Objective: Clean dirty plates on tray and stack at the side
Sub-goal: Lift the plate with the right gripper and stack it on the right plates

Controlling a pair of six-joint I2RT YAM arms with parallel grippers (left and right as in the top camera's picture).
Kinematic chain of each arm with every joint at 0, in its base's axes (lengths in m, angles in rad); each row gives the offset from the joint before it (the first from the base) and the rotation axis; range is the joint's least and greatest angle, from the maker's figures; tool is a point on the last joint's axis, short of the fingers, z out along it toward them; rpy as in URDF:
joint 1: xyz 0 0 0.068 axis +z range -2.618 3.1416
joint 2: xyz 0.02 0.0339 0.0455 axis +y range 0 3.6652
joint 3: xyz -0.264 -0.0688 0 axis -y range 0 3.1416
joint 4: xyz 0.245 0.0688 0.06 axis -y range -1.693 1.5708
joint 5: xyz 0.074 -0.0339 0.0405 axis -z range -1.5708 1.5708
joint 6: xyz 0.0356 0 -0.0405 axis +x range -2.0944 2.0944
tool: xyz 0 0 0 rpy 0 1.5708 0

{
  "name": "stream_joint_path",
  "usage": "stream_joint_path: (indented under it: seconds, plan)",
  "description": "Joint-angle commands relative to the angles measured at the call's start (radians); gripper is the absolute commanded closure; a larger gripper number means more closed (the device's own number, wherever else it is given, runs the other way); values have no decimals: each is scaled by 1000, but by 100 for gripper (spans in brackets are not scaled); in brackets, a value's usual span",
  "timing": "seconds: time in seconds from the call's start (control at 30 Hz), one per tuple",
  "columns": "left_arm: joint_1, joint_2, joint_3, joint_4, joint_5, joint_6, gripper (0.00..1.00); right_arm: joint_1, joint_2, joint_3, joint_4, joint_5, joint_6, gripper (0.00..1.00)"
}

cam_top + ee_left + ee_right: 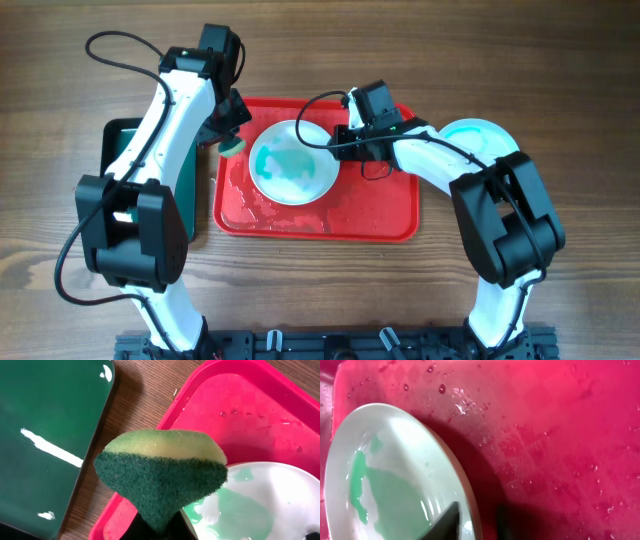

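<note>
A white plate point(292, 162) with a green smear lies at the upper middle of the red tray point(380, 215). My left gripper point(232, 138) hovers over the tray's left rim, shut on a yellow and green sponge point(160, 475) beside the plate point(280, 490). My right gripper point(335, 148) is at the plate's right rim. In the right wrist view one finger point(447, 522) lies over the plate's inside point(395, 460) and the other sits outside the rim on the tray point(560, 435), the jaws slightly apart. A second plate point(480, 135) rests on the table to the right of the tray.
A dark green tray point(45, 435) lies on the table left of the red tray, partly under my left arm. Water drops and wet film cover the red tray's floor point(235, 400). Bare wooden tabletop point(560, 80) surrounds both trays.
</note>
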Motion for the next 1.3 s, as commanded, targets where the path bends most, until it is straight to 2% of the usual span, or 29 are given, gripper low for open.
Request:
stream_joint_path:
  seconds: [0.0,0.13,0.23,0.3,0.4,0.53,0.8,0.9,1.0,1.27]
  plan:
    - [5,-18,8,8,15,21,96,0,42,-2,-39,-58,5,84]
    - [5,-18,8,11,15,21,96,-1,41,-2,-120,-78,58,96]
    - [5,-18,8,12,15,21,96,-6,2,10,-146,-68,54,96]
    - [5,-18,8,11,15,21,96,-10,-87,11,-196,21,50,96]
    - [4,-18,8,11,18,21,96,-5,-283,11,-320,296,-20,96]
    - [0,-18,8,11,26,20,96,71,-482,11,-423,786,-114,96]
    - [0,-18,8,11,26,21,96,396,-496,11,-444,1633,-203,96]
    - [0,-18,8,11,26,21,96,480,-496,11,-444,1847,-212,96]
    - [0,-18,8,11,26,21,96,521,-496,11,-425,1849,-284,96]
    - [0,-18,8,11,26,20,96,523,-496,11,-407,1829,-248,96]
